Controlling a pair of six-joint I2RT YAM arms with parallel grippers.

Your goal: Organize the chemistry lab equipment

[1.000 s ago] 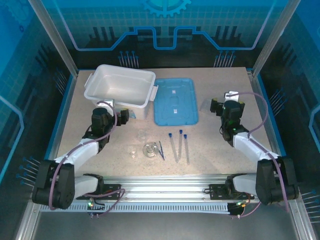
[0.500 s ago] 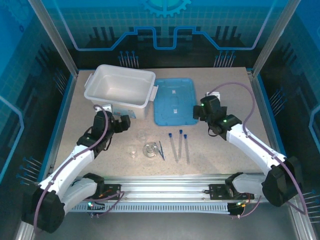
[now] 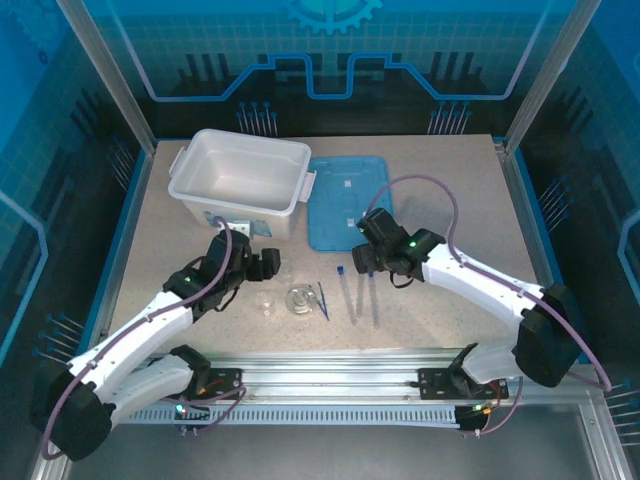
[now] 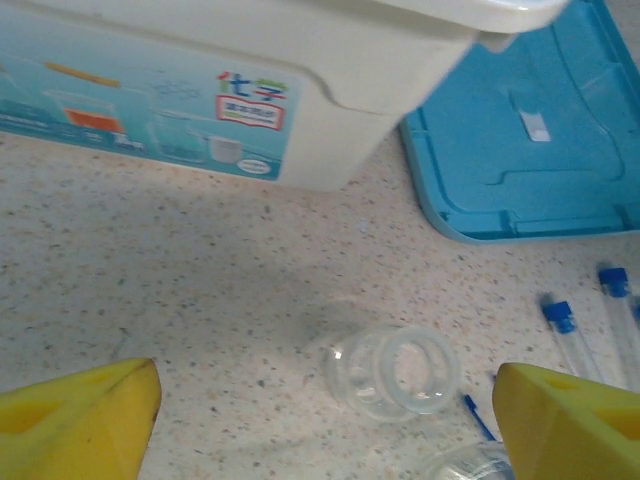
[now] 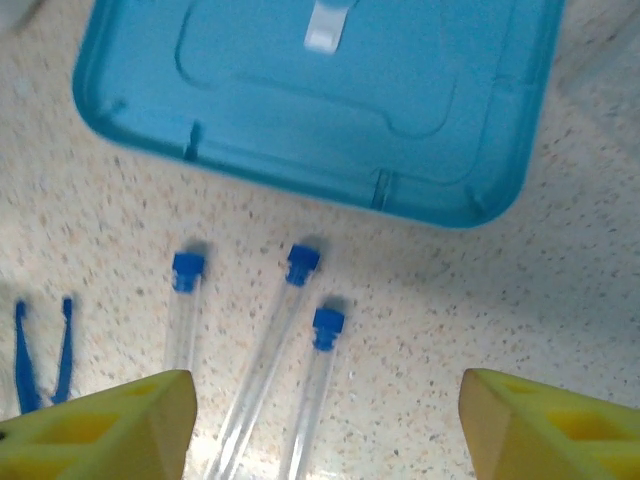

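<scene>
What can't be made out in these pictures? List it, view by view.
Top view: the right gripper covers the cap of the middle tube.
Left wrist view: the flask is cut off by the bottom edge; the tweezers are mostly cut off too.
Right wrist view: the tubes' lower ends run off the bottom edge.

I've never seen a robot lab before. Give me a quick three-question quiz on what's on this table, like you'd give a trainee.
1. How many blue-capped tubes lie near the blue lid? A) two B) three C) five
2. True or false: the lid is closed on the white bin.
3. Which glass item sits between the left arm's yellow fingers in its wrist view?
Key: 1 B. 2 False; it lies flat on the table beside the bin. 3 A small clear beaker.
</scene>
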